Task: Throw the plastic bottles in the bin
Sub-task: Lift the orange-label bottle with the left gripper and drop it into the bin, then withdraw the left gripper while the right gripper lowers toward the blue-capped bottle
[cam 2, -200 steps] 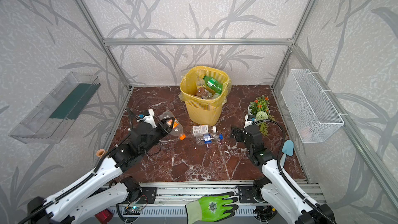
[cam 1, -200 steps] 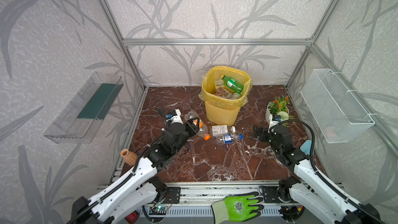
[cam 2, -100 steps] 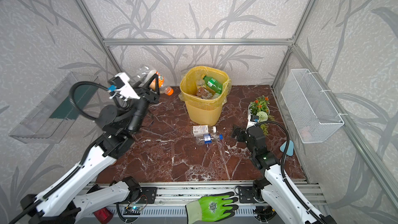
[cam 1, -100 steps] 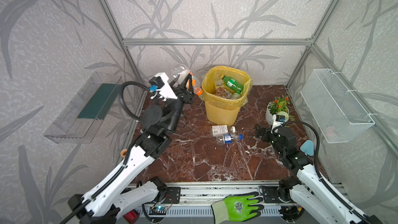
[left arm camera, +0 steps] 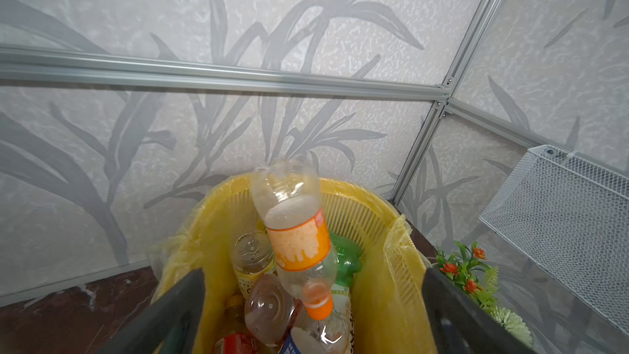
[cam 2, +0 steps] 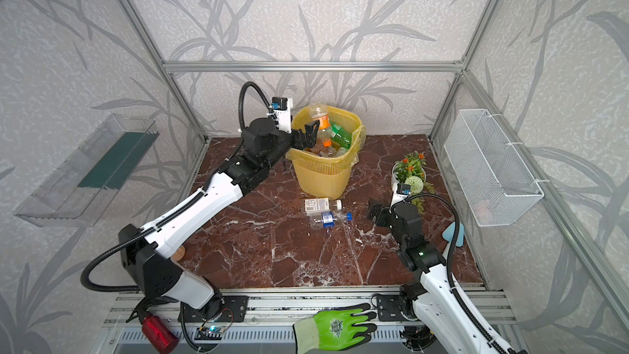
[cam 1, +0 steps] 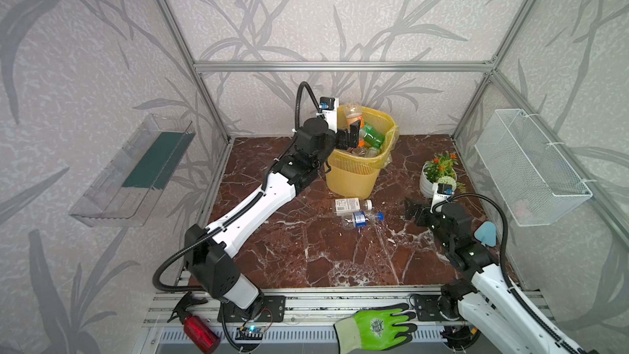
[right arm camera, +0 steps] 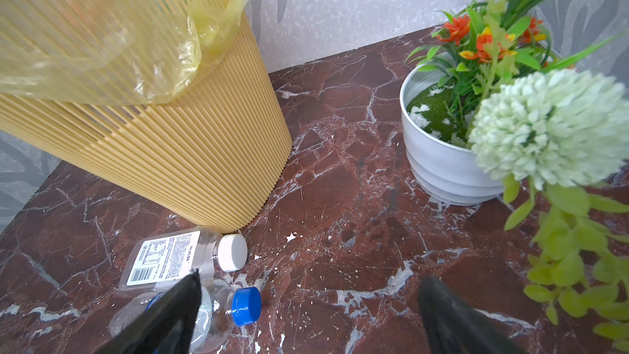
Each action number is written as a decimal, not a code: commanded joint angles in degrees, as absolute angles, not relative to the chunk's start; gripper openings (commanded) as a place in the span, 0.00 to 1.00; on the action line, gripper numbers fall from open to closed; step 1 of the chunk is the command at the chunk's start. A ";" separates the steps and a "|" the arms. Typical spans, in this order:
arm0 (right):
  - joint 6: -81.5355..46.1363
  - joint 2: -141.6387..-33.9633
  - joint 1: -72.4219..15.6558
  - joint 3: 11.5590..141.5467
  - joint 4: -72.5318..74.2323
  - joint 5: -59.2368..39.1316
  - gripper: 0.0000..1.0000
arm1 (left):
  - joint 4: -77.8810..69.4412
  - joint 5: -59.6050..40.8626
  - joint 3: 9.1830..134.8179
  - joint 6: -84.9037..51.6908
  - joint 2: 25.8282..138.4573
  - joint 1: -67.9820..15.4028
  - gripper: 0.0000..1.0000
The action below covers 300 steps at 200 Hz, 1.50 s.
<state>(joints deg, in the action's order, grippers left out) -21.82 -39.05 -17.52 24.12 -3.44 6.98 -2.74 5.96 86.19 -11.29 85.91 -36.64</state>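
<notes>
While the left gripper (cam 1: 350, 136) is spreading its dark fingers (left arm camera: 180, 301) wide over the tall yellow slatted plastic bin (cam 1: 354, 178), a clear orange-labelled plastic bottle (left arm camera: 296, 240) is hanging cap-down between them. The left wrist view alone is showing that it touches neither finger. The right gripper (right arm camera: 311, 301) is hovering low, fingers apart and empty. A white-capped clear bottle (right arm camera: 177, 257) and a blue-capped clear bottle (right arm camera: 221, 304) are lying just beside the bin's base.

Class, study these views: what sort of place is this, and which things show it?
Probably a staged robot test cell: an aluminium frame with wallpapered panels, the left arm and right arm mounted on a front rail, and a yellow bin.
</notes>
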 commanded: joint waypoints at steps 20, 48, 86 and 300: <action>-22.90 -40.57 -17.31 24.61 -2.50 5.81 0.99 | -6.76 4.67 81.05 -8.80 76.12 -36.51 0.99; -23.89 -41.87 -17.31 24.78 -1.51 5.63 0.99 | -6.80 8.63 75.98 -12.51 72.84 -36.52 0.99; -24.17 -43.97 -17.32 25.67 -0.53 4.24 0.99 | -5.46 12.05 70.66 -13.80 70.59 -36.48 0.99; -50.36 -72.95 -33.27 33.98 -2.67 -0.78 0.99 | 6.83 18.40 38.05 -31.85 59.98 -32.63 0.99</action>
